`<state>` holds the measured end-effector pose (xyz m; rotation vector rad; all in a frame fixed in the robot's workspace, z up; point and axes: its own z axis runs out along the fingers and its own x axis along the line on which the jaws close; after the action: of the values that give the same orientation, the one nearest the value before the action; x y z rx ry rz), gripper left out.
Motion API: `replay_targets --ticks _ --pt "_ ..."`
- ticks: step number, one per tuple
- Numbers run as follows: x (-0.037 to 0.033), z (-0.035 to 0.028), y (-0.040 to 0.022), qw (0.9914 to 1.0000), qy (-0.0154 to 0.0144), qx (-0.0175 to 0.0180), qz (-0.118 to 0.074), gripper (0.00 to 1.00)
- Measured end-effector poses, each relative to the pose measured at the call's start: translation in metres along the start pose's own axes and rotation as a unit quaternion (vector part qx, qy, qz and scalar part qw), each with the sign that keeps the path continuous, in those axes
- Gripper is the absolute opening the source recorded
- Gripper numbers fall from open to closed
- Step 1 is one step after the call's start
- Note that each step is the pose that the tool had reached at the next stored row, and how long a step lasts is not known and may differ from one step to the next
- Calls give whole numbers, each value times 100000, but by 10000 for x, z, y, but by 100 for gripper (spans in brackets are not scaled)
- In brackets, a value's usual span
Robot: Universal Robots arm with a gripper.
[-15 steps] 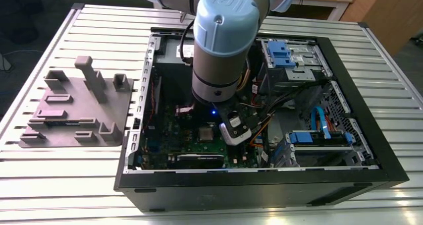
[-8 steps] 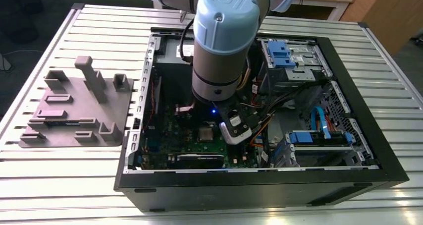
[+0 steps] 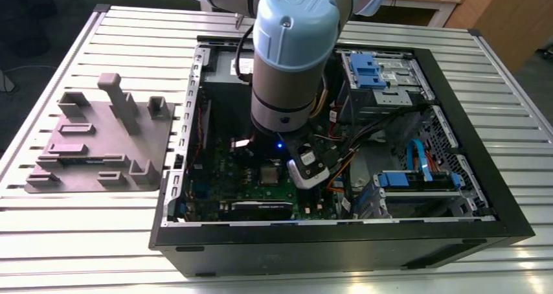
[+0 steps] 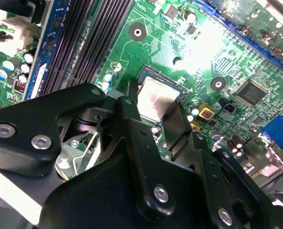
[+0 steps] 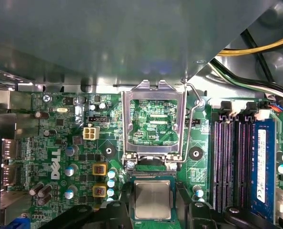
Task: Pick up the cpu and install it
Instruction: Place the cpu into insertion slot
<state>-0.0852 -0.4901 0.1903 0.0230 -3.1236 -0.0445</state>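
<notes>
One slatted metal table point(image 3: 52, 242) carries an open black computer case point(image 3: 346, 248), with a grey block fixture point(image 3: 95, 145) beside it on the exterior view's left. The arm point(image 3: 289, 54) reaches down into the case above the green motherboard point(image 5: 60, 138). On the board, the metal socket frame point(image 5: 153, 89) stands hinged open. The gripper point(image 4: 156, 107) is clenched on the cpu point(image 4: 155, 98), its fingers point(image 4: 132, 121) against two opposite edges, the chip low at the socket just beside the raised frame.
</notes>
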Motion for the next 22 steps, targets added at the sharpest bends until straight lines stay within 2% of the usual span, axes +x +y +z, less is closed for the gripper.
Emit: replay_targets --ticks 2,3,6,7,8,9,10,12,13,14,16,18,20,22 --pt "0 -3 -1 100000 -1 236 172 47" --pt "1 -4 -1 99998 1 485 307 47" --pt "1 -6 0 99985 9 1630 590 47" --pt "0 -6 -1 99981 12 1839 692 47" --pt "1 -5 -1 99979 13 1854 920 47" --pt "1 -2 -2 99978 14 1745 1136 47" --pt "1 -1 -2 99985 20 1208 1215 47" --pt "1 1 -2 99991 4 -603 1237 47" --pt "2 3 -1 99984 3 -1265 1240 47" --pt "2 2 -1 99982 -2 -1405 1237 47" --pt "1 2 0 99982 -3 -1411 1234 47" --pt "0 -1 0 99986 -9 -1143 1230 47" --pt "0 -11 -1 99990 -2 -625 1244 47" --pt "1 -41 0 99991 4 -573 1241 43"
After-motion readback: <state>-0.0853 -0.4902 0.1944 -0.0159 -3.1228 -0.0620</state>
